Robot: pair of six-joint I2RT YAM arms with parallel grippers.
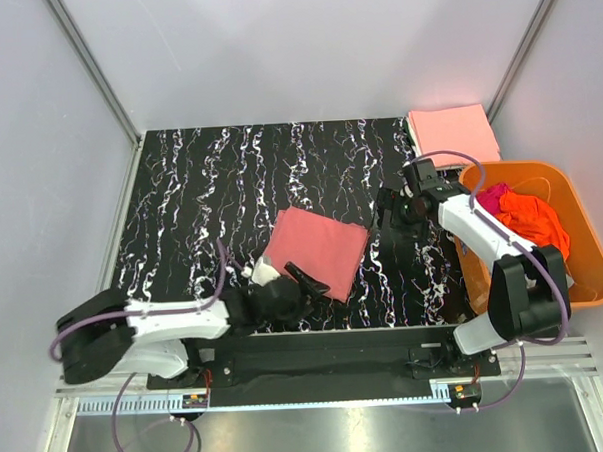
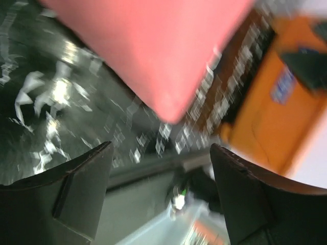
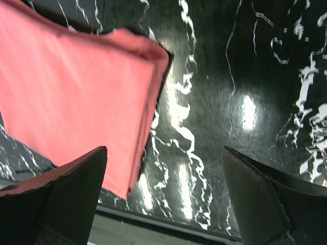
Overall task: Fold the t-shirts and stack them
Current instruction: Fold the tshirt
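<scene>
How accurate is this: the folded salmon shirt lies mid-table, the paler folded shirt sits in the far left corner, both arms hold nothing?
Not quite: the paler shirt sits in the far right corner, per the top view. The rest holds.

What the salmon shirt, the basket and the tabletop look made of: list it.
Salmon-pink t-shirt: soft matte cloth, likely cotton knit; layered folded edges.
Orange basket: rigid-looking plastic, smooth molded walls.
Table: hard glossy black surface, white marble-like veins, reflecting lights; stone or laminate, cannot tell.
</scene>
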